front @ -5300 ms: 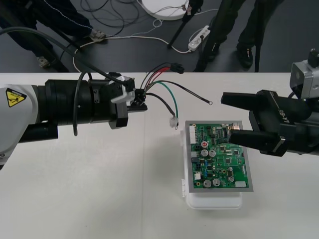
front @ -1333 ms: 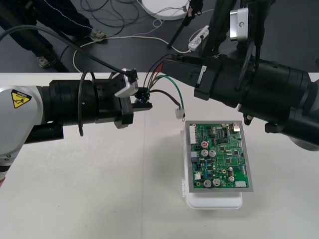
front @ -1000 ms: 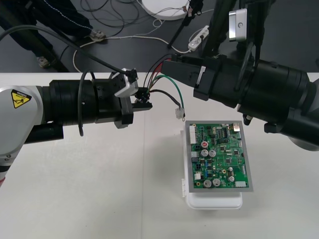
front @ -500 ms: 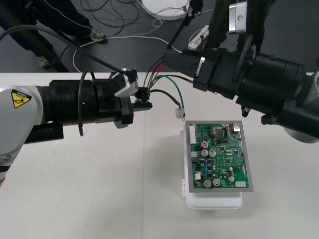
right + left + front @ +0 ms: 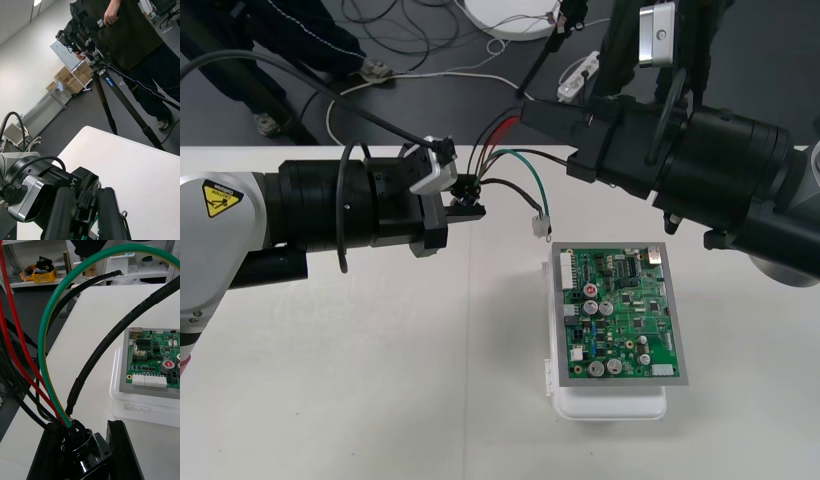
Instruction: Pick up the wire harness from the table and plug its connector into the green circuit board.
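The wire harness [image 5: 515,160] hangs over the table between my two grippers, with red and black wires arching from one to the other. My left gripper [image 5: 463,200] is shut on its round socket [image 5: 80,448], left of the board. The wires [image 5: 56,315] rise out of that socket. My right gripper [image 5: 530,110] reaches in above the table's far edge. It is closing on the small black plug [image 5: 85,208], which sits between its fingers [image 5: 108,213]. A small white connector [image 5: 540,228] dangles on a black wire just above the green circuit board [image 5: 620,315], apart from it.
The board rests on a white base [image 5: 610,405] right of the table's middle. My left gripper [image 5: 30,195], with its camera, stands close to the right one. Cables and a power strip [image 5: 578,78] lie on the dark floor beyond the far edge.
The right gripper, open half a second ago at the far wires, is closing on the black plug. Earlier it swung there from beside the board. The left arm has not moved.
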Robot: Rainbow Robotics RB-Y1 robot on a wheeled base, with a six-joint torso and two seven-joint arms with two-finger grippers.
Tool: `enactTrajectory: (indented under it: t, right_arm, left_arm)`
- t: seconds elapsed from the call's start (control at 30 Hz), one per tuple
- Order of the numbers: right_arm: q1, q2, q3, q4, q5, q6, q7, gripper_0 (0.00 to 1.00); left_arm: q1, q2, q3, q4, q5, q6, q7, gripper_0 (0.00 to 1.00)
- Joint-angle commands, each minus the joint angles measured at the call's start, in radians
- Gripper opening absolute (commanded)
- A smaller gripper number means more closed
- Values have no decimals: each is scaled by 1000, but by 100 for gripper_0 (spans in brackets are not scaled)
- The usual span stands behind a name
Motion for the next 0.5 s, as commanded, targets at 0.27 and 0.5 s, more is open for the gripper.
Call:
enactTrajectory:
  t: [0.27,0.5]
  right_arm:
    - [-39,9,11,-4,5,5,-40,0]
    - [-39,9,11,-4,10,7,-40,0]
  left_arm:
    - [11,-19,-15,-20,15,55,56,2]
    - [11,-19,-15,-20,15,66,50,100]
